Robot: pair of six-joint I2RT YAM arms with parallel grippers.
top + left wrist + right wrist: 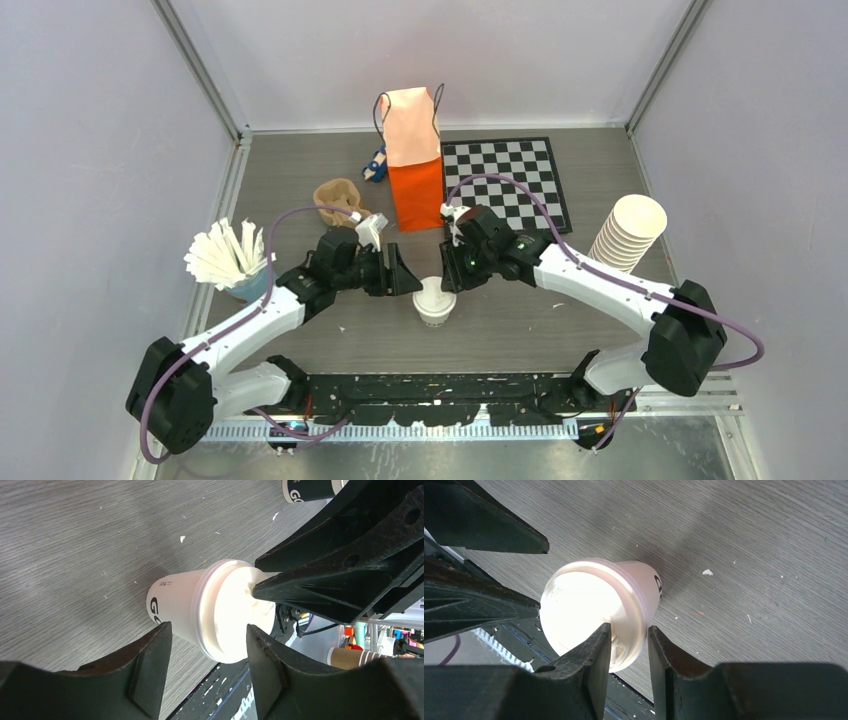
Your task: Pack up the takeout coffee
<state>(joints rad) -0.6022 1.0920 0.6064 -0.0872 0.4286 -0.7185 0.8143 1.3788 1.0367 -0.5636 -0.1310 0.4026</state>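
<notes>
the takeout coffee (435,300) stands upright on the tabletop (560,320), long axis vertical, directly between the two end effectors. the right end effector (629,627) looks the nearer: its narrow-set fingers flank the lid's rim, though i cannot tell whether they pinch it. the left end effector (207,627) is released, jaws wide, with the cup just beyond its tips. the grey wood-grain surface is flat and flecked with crumbs. the orange paper bag (415,190) stands near, behind the cup. the stack of cups (625,235) is well apart to the right.
</notes>
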